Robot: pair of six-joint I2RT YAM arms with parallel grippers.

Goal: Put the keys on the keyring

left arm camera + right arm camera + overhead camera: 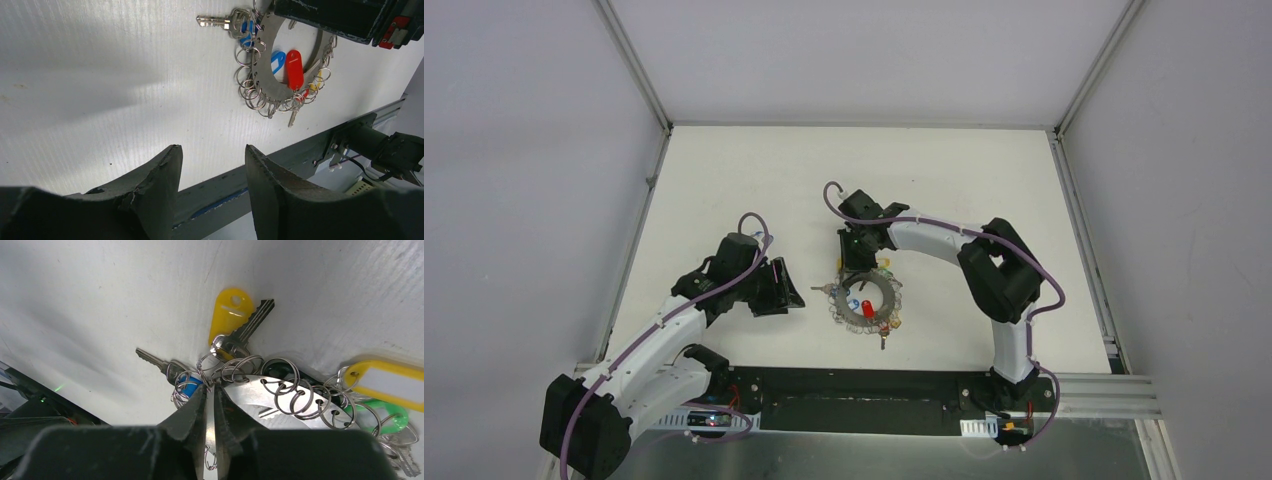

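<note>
White tabletop (pixel 724 180) under grey walls, and the work is all at the right arm. The right gripper (pixel 210 395) has its fingers pressed nearly together at the far rim of the keyring (pixel 272 405). A thin wire loop of it runs into the slit between them, so I take it as a pinch on the ring.

Just beyond those tips lies the yellow-tagged key (pixel 229 315), touching the cluster of small split rings. Its long axis slants away from the gripper, blade and tag both pointing off from the ring. Whether its head is already threaded I cannot tell. A blue tag (pixel 189 386) and a plain key (pixel 150 360) sit just beside the fingertips.

The left gripper (pixel 212 172) hangs well apart to the left, fingers spread with nothing between them, facing the ring from across the table. The right arm is by far the nearer — so the coming move looks like its own.
</note>
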